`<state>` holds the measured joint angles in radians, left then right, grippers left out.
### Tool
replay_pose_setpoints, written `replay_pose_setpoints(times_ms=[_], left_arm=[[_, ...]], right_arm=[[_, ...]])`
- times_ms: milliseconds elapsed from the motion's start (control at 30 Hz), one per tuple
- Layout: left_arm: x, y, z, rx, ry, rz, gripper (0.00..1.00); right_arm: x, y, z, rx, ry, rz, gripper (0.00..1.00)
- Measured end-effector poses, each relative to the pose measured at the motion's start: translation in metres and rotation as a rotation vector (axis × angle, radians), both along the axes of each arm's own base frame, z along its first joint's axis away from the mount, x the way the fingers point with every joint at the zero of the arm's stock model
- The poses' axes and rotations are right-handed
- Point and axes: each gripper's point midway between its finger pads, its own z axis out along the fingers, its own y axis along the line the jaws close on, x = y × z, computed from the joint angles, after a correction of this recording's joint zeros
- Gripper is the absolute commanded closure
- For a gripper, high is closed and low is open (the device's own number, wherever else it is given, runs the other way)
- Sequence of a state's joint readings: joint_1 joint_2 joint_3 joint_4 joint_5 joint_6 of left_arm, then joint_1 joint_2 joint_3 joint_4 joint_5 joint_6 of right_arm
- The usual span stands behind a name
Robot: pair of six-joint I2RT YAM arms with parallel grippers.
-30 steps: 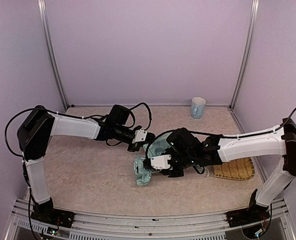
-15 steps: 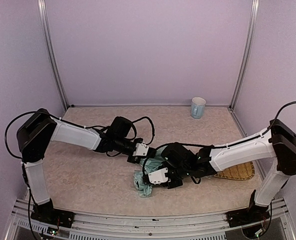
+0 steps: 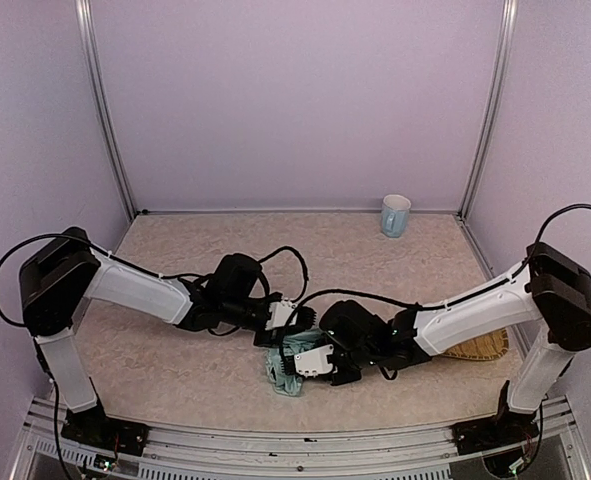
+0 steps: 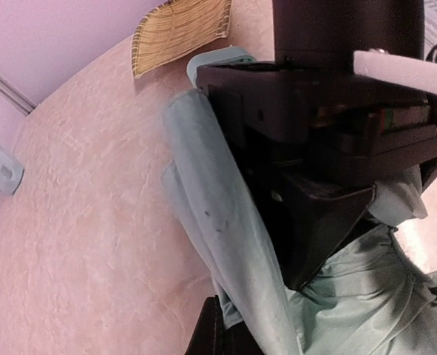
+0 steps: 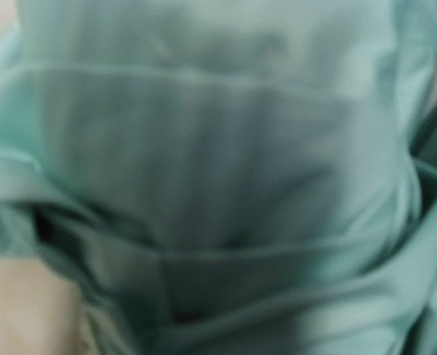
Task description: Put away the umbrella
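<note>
The umbrella [image 3: 285, 368] lies as a crumpled mint bundle on the bench [image 3: 165, 370], low in the overhead frame and just left of centre. From my station I see the left arm [image 3: 135, 290] reaching in from the left edge and the right arm [image 3: 475, 305] from the right edge, and their ends meet over the fabric. The left jaws are closed at the upper edge of the bundle. In the left wrist view a long fold of the umbrella [image 4: 218, 222] runs down to them at the bottom of the frame, but I cannot tell whether any fabric is pinched between them. The black end of the right arm fills the upper right of that view, against the fabric. The right jaws sit on the bundle's right side, and I cannot tell whether they are open or clamped: the right wrist view shows only blurred folds of the umbrella [image 5: 203, 163] from edge to edge. A woven straw mat [image 3: 480, 346] lies at the right, partly under the right arm and apart from the umbrella. A pale mug [image 3: 395, 214] stands upright by the back wall, upper right of centre.
</note>
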<state>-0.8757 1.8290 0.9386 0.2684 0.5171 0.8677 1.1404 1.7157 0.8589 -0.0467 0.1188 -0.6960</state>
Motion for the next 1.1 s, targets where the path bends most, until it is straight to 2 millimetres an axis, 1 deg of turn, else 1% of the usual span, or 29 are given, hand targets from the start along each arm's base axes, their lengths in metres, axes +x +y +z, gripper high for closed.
replay_pose_setpoints(times_ms=[67,167,300,400,500,567,633,667,733,833,933,967,1000,1067,1100], left_arm=[[0.001,0.003,-0.003,-0.009,0.035,0.055,1.00],[0.005,0.002,-0.005,-0.013,0.068,0.139,1.00],[0.005,-0.002,-0.008,-0.014,0.074,0.193,1.00],[0.010,-0.002,-0.016,-0.014,0.068,0.221,1.00],[0.026,0.003,-0.029,0.003,0.066,0.278,1.00],[0.047,0.007,-0.036,0.016,0.059,0.338,1.00],[0.075,0.008,-0.039,0.020,0.029,0.401,1.00],[0.079,0.010,-0.040,0.021,0.029,0.410,1.00],[0.089,0.009,-0.050,0.046,-0.010,0.413,1.00],[0.094,0.005,-0.063,0.075,-0.074,0.379,1.00],[0.096,0.001,-0.063,0.067,-0.142,0.338,1.00],[0.096,0.000,-0.063,0.065,-0.155,0.328,0.96],[0.095,-0.001,-0.063,0.063,-0.162,0.322,0.90],[0.096,-0.001,-0.063,0.062,-0.171,0.317,0.71],[0.103,0.000,-0.059,0.054,-0.191,0.340,0.62]], right_arm=[[0.003,0.001,-0.001,0.006,-0.029,-0.016,1.00],[0.008,-0.001,-0.002,0.005,-0.062,-0.033,1.00],[0.012,-0.003,-0.003,0.005,-0.102,-0.047,1.00],[0.012,-0.004,-0.005,0.009,-0.118,-0.043,1.00],[0.014,-0.003,-0.007,0.008,-0.130,-0.044,1.00],[0.016,-0.003,-0.007,0.004,-0.141,-0.048,1.00],[0.018,-0.003,-0.007,0.003,-0.155,-0.045,1.00],[0.021,-0.004,-0.007,-0.001,-0.163,-0.051,1.00],[0.023,-0.006,-0.007,-0.009,-0.170,-0.049,1.00],[0.022,-0.007,-0.008,-0.021,-0.171,-0.036,1.00],[0.022,-0.007,-0.009,-0.026,-0.171,-0.033,1.00],[0.022,-0.007,-0.009,-0.027,-0.171,-0.033,1.00],[0.022,-0.008,-0.009,-0.029,-0.170,-0.033,1.00],[0.022,-0.007,-0.010,-0.029,-0.168,-0.033,1.00],[0.021,-0.007,-0.010,-0.029,-0.165,-0.031,1.00]])
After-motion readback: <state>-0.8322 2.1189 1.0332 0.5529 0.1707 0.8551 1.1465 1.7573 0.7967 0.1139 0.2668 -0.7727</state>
